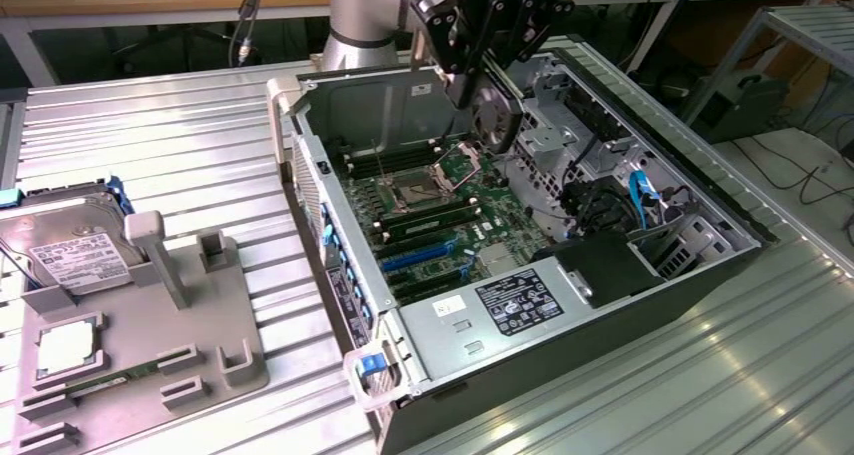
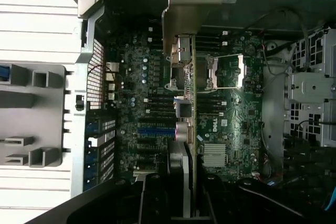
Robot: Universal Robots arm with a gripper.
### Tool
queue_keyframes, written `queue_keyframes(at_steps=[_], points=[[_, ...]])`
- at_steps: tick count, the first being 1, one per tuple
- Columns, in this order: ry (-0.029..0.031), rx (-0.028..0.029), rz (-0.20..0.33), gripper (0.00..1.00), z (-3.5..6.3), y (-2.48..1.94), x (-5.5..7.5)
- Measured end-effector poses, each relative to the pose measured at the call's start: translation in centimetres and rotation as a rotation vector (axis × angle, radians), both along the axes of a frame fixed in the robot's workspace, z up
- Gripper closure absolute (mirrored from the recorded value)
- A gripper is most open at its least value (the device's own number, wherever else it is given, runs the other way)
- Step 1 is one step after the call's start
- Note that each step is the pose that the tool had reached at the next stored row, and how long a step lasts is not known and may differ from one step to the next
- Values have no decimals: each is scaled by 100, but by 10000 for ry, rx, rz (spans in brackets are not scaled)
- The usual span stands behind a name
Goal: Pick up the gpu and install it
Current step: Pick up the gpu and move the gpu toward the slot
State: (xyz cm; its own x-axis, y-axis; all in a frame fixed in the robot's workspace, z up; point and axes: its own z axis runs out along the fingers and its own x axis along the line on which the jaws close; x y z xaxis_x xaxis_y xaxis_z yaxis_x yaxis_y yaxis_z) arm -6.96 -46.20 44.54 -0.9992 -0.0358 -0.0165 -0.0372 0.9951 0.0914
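Observation:
The gpu (image 1: 495, 121) hangs edge-on above the open computer case (image 1: 694, 190), over the motherboard (image 1: 447, 220) near the CPU socket (image 1: 441, 170). My gripper (image 1: 470, 87) is shut on the card's upper edge. In the wrist view the gpu (image 2: 190, 103) runs as a thin line across the motherboard (image 2: 236, 119), and its silvery bracket (image 2: 181, 9) sits at the end far from my gripper (image 2: 187, 195). The blue expansion slots (image 2: 155, 129) lie just beside the card's line. In the exterior view, the blue slots (image 1: 420, 255) are closer to the camera than the card.
A grey fixture tray (image 1: 160, 325) on the ribbed metal table at the exterior view's left holds a hard drive (image 1: 74, 260) and a square chip (image 1: 64, 350). The case's walls, drive cages (image 1: 574, 125) and black power supply area (image 1: 607, 270) surround the board.

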Motion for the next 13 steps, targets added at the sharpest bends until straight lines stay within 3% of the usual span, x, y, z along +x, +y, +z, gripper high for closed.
queue_keyframes(at_steps=[13], points=[[-92, -1, 69, 71, -34, 0, 229]])
